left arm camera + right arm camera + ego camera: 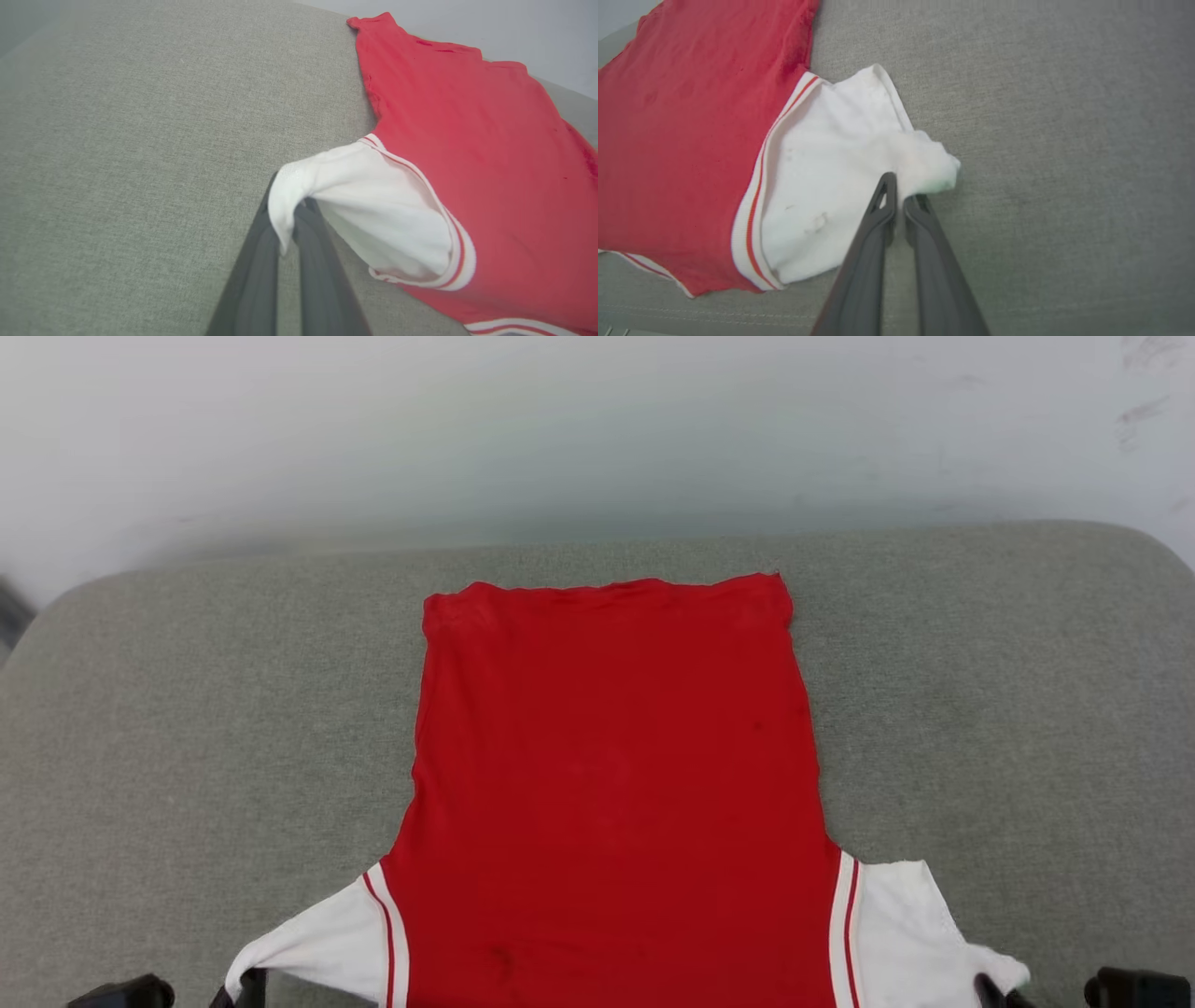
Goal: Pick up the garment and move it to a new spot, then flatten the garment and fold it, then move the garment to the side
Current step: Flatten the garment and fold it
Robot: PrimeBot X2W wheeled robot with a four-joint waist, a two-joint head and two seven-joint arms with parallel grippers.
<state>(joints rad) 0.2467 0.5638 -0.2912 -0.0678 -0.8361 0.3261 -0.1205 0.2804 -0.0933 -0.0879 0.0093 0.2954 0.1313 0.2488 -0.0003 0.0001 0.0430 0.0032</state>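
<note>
The garment (616, 775), a red jersey with white, stripe-trimmed sleeves, lies plain side up on a grey cushion (187, 709), its long axis running away from the robot, hem farthest. The left gripper (288, 224) is clenched on the left sleeve (373, 214); the right gripper (901, 191), all but closed, pinches the right sleeve (840, 177).
</note>
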